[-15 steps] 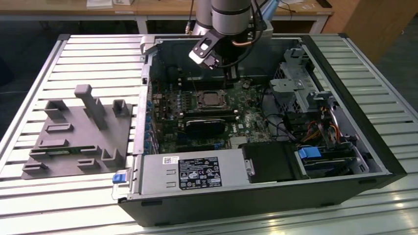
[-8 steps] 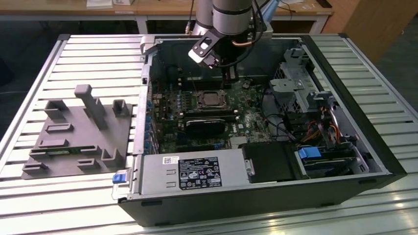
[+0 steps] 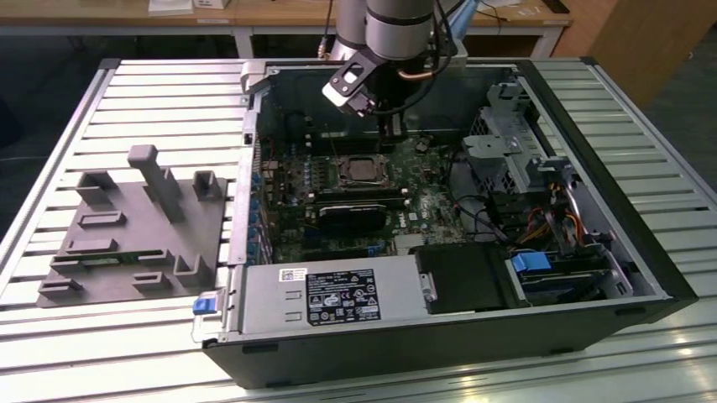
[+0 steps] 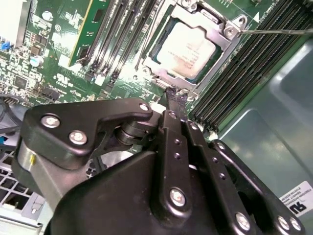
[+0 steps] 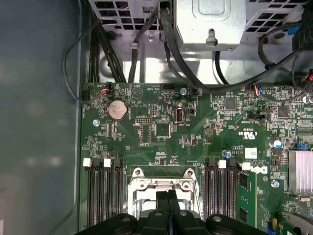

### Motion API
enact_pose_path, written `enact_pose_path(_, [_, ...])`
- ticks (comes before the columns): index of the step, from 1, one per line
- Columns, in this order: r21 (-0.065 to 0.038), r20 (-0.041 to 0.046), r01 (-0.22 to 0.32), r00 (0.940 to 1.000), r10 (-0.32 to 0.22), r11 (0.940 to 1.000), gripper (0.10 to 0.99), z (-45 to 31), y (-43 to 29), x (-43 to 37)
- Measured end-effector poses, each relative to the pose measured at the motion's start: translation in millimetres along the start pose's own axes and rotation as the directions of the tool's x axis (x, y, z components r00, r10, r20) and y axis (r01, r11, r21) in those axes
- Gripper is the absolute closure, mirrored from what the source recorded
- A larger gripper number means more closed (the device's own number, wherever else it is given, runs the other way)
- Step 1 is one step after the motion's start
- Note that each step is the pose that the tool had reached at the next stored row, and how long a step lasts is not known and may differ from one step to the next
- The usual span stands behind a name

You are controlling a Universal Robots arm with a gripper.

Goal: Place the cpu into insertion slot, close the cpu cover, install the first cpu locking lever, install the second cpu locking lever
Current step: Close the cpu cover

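One arm reaches down into the open case (image 3: 448, 353) lying on the slatted counter (image 3: 146, 92).

End effector (image 4: 175, 95): fingers pressed together with nothing between them. The tips are poised just beside one edge of the cpu cover (image 4: 226, 44); whether they touch it cannot be told.

Cpu (image 4: 188, 49): seated flat in the insertion slot (image 3: 339, 171), pale metal top showing.

Cpu cover: lying down over the chip, its frame ringing the square cutout.

Lever (image 4: 274, 32): a thin rod running from a corner of the socket out over the memory slots (image 4: 254, 68).

A grey fixture (image 3: 134, 227) rests on the counter at the exterior view's left of the case. The power supply (image 3: 325, 294) fills the case's nearer end.
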State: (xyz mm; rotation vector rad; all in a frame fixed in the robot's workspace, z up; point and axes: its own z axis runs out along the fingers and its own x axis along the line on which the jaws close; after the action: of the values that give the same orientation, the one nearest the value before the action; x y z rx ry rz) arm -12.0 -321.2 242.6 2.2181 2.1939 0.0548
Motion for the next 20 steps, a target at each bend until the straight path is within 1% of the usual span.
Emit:
enact_pose_path(5, [0.000, 0.0000, 0.000, 1.0000, 0.000, 1.0000, 0.980, 2.7, -1.3, -0.6])
enact_pose_path(13, [0.000, 0.0001, 0.000, 1.0000, 0.000, 1.0000, 0.980, 6.1, -12.3, -2.1])
enact_pose_path(15, [0.000, 0.0000, 0.000, 1.0000, 0.000, 1.0000, 0.980, 6.9, -13.5, -2.8])
enact_pose_path(20, [0.000, 0.0000, 0.000, 1.0000, 0.000, 1.0000, 0.980, 8.0, -15.4, -8.1])
